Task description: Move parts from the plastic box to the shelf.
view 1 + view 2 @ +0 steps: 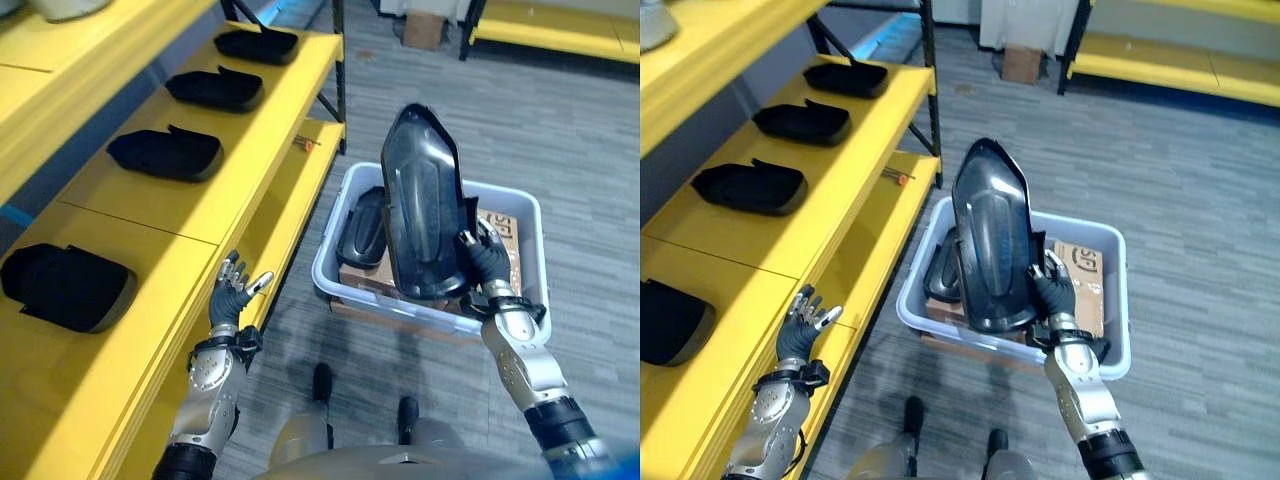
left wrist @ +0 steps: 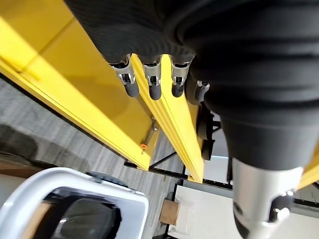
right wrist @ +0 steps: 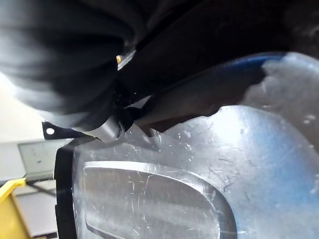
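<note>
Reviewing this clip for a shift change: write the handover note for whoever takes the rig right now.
Right hand: shut on a black part, held upright above the plastic box.
Left hand: open, empty, beside the shelf edge.
Done: four black parts lie in a row on the yellow shelf.
Left: place the held part on the shelf; at least one more part remains in the box, beside a cardboard carton.

Your right hand (image 1: 487, 262) is raised in front of you, fingers curled, seemingly clamped. Your left hand (image 1: 232, 291) hovers low on the left, fingers loosely spread, forearm pointing far.
</note>
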